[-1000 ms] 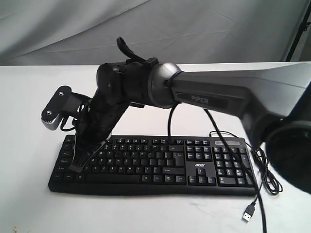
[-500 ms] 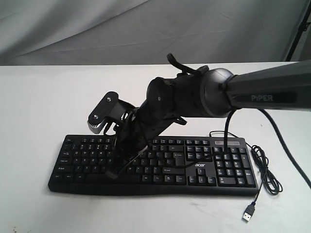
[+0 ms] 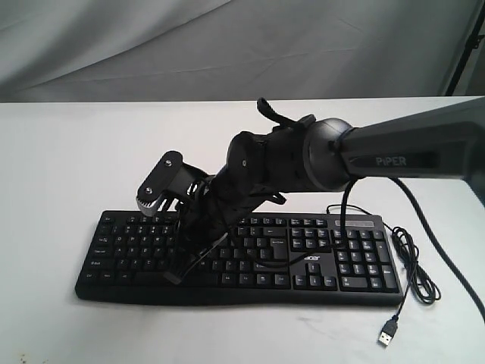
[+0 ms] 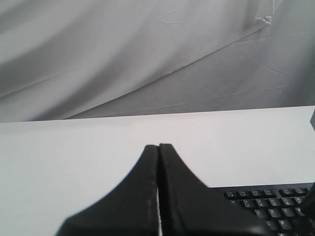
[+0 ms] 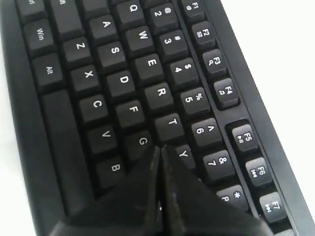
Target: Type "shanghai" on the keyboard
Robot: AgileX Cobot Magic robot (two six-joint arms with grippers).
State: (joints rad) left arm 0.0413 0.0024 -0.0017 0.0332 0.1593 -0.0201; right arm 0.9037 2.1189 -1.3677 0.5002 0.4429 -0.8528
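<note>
Acer keyboard (image 3: 350, 259) lay flat on white table (image 3: 61, 167), USB cable (image 3: 388, 332) loose by the numpad end. R gripper (image 5: 160, 148) had fingers pressed together, tip by G/Y keys. L gripper (image 4: 158, 146) was likewise closed, over table nr keyboard.

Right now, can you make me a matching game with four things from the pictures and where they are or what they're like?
Things:
1 right gripper
2 left gripper
3 USB plug
4 acer logo

Descriptions:
A white letters on the keyboard
B shut, tips by the G key and Y key
C lying unplugged on the table
D shut, bare table ahead of it

Pairs: 1-B, 2-D, 3-C, 4-A
</note>
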